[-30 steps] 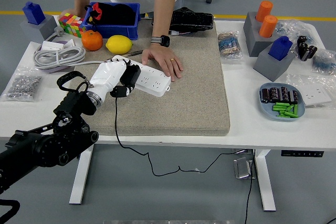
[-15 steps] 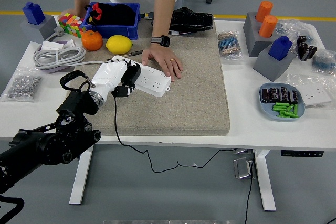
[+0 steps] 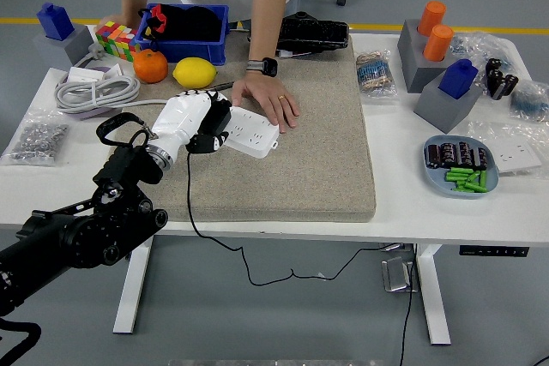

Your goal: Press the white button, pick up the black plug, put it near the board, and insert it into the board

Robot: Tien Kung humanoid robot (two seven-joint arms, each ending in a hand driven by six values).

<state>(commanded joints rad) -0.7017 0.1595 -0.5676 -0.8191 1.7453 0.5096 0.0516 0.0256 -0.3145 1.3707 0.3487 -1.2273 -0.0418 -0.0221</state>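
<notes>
Over the last second the left robot hand (image 3: 196, 121) has crept up and to the right, so its white shell now overlaps the left end of the white board (image 3: 243, 130). Its fingers are opening around the black plug (image 3: 208, 129), which sits in that end of the board, the cord (image 3: 190, 186) trailing down off the counter (image 3: 403, 203). I judge the plug is already in, and the hand is letting go. The board lies on the tan mat (image 3: 300, 160), its long axis running from upper left to lower right. A person's hand (image 3: 268, 101) rests on the mat against its far edge, steadying it.
</notes>
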